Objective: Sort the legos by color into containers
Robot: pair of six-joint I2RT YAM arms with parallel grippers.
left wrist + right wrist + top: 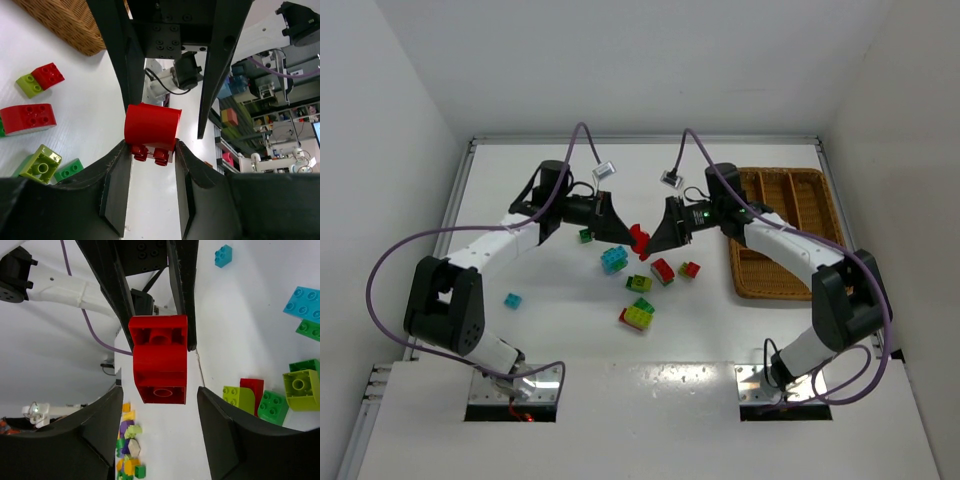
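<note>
Red lego (152, 127): clamped in left gripper (151, 149) jaws, raised above table (570, 330). Right gripper (159, 392): jaws wide open, flanking same lego.

The left arm (490, 245) and right arm (790, 250) were extended inward, grippers facing tip to tip. The left gripper (152, 150) was clamped on a red brick (152, 127); the right gripper (159, 390) had its fingers wide apart, not touching it

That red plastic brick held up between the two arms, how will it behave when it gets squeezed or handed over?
Probably stiff: the red plastic brick looks undeformed in the left pincer. Its glossy smooth sides may slip under an off-centre squeeze. Likely light, since its underside looks hollow.
</note>
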